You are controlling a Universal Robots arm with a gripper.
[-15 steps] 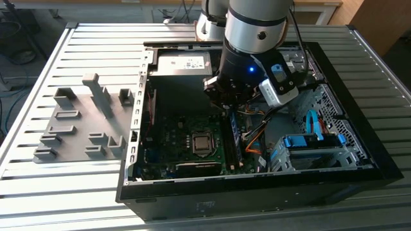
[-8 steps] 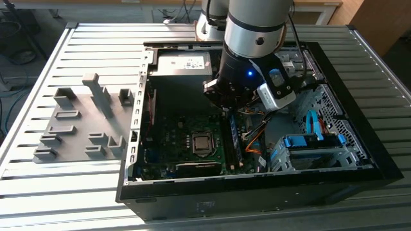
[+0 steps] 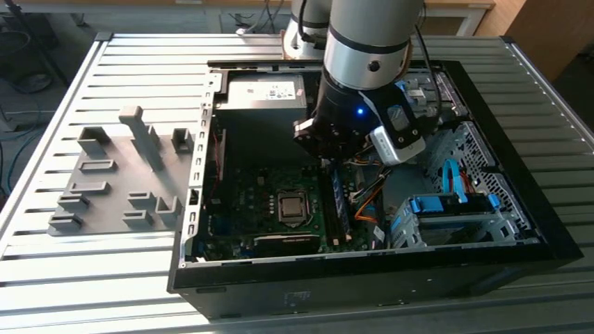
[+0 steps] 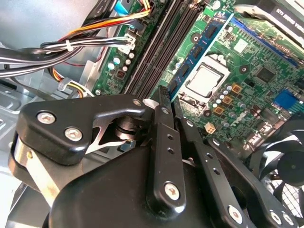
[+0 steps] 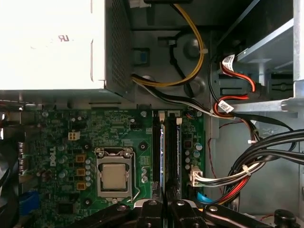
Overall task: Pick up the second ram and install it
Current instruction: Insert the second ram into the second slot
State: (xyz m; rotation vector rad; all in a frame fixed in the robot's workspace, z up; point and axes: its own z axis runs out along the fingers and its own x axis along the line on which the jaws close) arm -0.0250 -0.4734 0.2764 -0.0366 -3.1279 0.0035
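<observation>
While the gripper pinches the second ram by its top edge, the stick hangs on edge above the slots on the motherboard. It looks light, stiff and breakable; hold the bare edges, not the chips.

In the first wrist view the green motherboard lies inside the computer case, its bare processor seated in a metal socket frame. Beside the socket run the dark memory slots, with a thin blue ram stick held on edge above them. The black gripper hangs directly over that stick. Bundled cables pass near the silver power supply
</observation>
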